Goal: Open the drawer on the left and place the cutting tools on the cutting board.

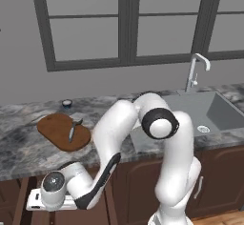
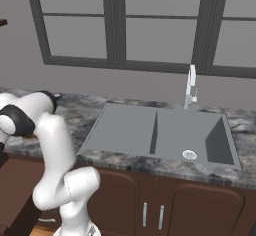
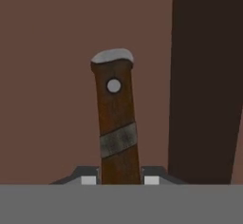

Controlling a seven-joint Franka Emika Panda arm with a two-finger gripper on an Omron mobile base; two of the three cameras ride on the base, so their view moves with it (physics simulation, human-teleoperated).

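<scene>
My arm folds down below the front edge of the marble counter [image 1: 19, 143] at its left end, reaching into the drawer [image 3: 57, 99], whose lighter brown floor lies under my hand. On the counter the cutting board [image 1: 55, 131] sits near the left end, toward the front edge, with one grey knife-like cutting tool [image 1: 71, 133] lying on it, and a small dark cup [image 1: 67, 104] stands behind it by the wall. My gripper [image 3: 119, 180] pinches a brown-handled tool [image 3: 116, 123] between its fingertips [image 3: 88, 180] inside the drawer
</scene>
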